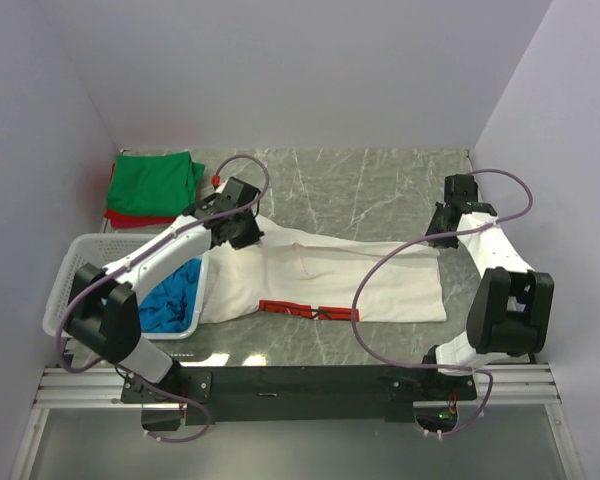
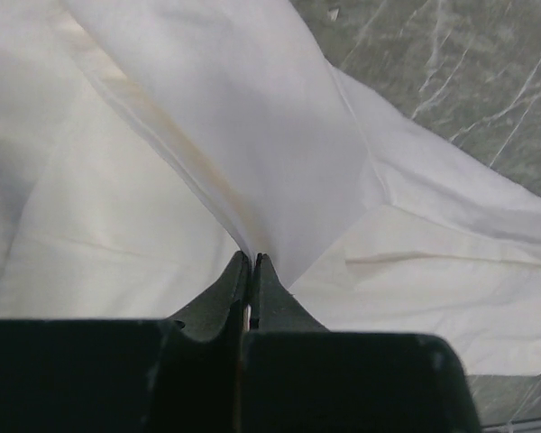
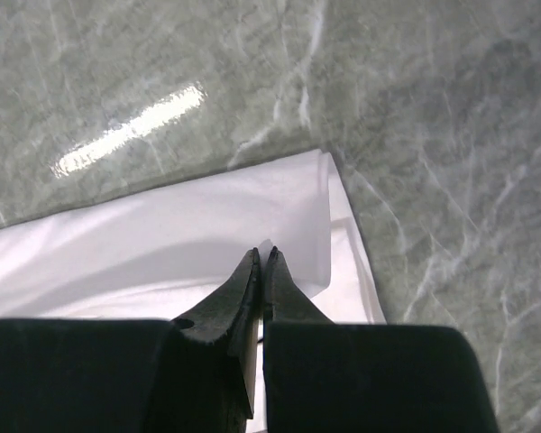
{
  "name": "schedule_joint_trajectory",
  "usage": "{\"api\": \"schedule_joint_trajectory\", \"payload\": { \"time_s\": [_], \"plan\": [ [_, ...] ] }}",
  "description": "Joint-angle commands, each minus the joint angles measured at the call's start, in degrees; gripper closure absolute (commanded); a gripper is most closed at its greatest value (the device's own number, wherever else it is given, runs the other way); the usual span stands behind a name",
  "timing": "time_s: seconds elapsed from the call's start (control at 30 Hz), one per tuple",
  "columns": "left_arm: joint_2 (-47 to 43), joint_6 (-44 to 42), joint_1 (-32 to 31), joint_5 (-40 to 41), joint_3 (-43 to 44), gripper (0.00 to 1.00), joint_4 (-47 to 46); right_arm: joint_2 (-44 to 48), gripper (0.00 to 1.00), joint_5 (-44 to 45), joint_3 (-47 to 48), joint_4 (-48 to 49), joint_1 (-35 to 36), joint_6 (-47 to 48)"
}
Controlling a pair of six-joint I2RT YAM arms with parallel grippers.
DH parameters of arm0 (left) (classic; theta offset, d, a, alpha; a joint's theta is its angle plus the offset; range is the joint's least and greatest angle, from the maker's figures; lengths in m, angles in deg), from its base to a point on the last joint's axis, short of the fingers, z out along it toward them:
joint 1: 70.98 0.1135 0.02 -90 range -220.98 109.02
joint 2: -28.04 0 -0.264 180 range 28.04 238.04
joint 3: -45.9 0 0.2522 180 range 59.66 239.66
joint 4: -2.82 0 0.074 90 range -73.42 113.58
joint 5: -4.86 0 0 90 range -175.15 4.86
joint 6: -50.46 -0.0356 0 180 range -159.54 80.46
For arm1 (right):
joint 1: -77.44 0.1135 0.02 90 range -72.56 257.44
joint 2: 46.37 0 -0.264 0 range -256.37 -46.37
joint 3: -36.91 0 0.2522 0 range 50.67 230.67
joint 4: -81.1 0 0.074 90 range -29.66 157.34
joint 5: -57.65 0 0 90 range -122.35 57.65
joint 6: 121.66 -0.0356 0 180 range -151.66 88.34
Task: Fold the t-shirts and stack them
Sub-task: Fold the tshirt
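Left pincer (image 2: 251, 260) and right pincer (image 3: 263, 255) pinch white t-shirt (image 1: 320, 275); red print (image 1: 308, 310) illegible

Left pincer (image 2: 252, 260), right pincer (image 3: 263, 254) both pinched closed.

Top view is bright and even under diffuse overhead light, with soft faint shadows on the table (image 1: 380, 190); sharp, with slight wide-angle bend at the edges. Right wrist view has a long glare streak on the glossy table at upper left. Left wrist view shows the white t-shirt (image 2: 252, 117) nearly blown out, its folds low-contrast. The left hand (image 2: 251, 262) and right hand (image 3: 261, 257) are dark, underexposed and soft up close.
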Motion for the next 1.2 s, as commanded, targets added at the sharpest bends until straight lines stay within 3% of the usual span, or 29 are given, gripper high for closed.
{"api": "schedule_joint_trajectory", "payload": {
  "time_s": [0.0, 0.27, 1.03, 1.07, 1.13, 1.17],
  "plan": [
    [-5.8, 1.0, -1.0, 2.7, -2.8, 1.0, 3.1, 4.1, 1.0, 3.2, -1.8, -1.0, 0.3, 1.4],
    [-12.9, 0.7, -3.6, -0.5, -8.7, 1.0, 3.1, 7.0, 1.0, 4.8, -4.1, -2.8, 0.2, 2.0],
    [-17.0, 3.2, -13.1, -0.4, -14.6, 1.0, 10.0, 12.1, 1.0, 7.4, -10.0, -5.3, 0.5, 2.8],
    [-16.9, 3.2, -13.3, -0.5, -14.6, 0.97, 10.0, 11.9, 1.0, 7.7, -10.0, -5.7, 0.5, 2.7],
    [-16.9, 3.4, -14.1, -1.1, -14.5, 0.81, 10.9, 11.9, 0.84, 8.8, -9.8, -6.5, 0.5, 2.6],
    [-17.1, 3.5, -14.4, -1.2, -14.4, 0.58, 11.5, 12.5, 0.77, 9.3, -9.8, -6.7, 0.5, 2.5]
  ]
}}
